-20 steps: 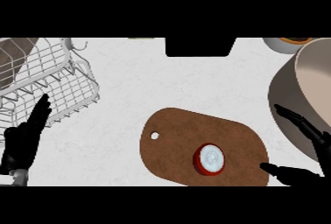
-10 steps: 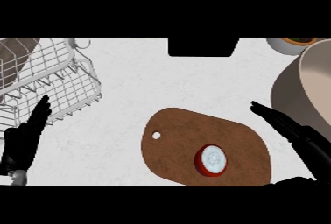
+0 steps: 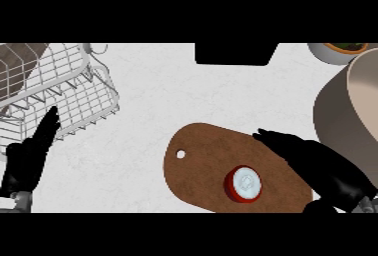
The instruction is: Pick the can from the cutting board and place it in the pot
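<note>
**A:** ok going left to right, what's on the counter (image 3: 162,90)? Any labels you can read?

**B:** no writing anywhere that I can make out. The counter top is white, lightly speckled like stone. At the far left edge, near the lower corner, the left hand (image 3: 26,162) sits open with its fingers straight and pointing up, just resting. Right behind it, in the top left corner, there's a white wire dish rack (image 3: 70,95) with something brownish in it, can't tell what.

**A:** and the can?

**B:** the can (image 3: 245,183) stands upright on the cutting board (image 3: 210,160), toward the board's lower right end. Red side, white top seen from above. No brand visible on it, too small to tell. The board is brown, rounded, with a small hole near its left end, and lies tilted near the counter's lower edge.

**A:** right hand got it?

**B:** nope. The right hand (image 3: 317,162) is over the board's right edge, fingers spread and stretched toward the upper left, just beside the can but not closed on it. Can't tell if it touches.

**A:** pot?

**B:** the big beige pot (image 3: 347,115) is at the right edge. Above it, in the top right corner, a small bowl (image 3: 336,50); a dark block (image 3: 235,52) sits at the top edge, mid-counter.
</note>
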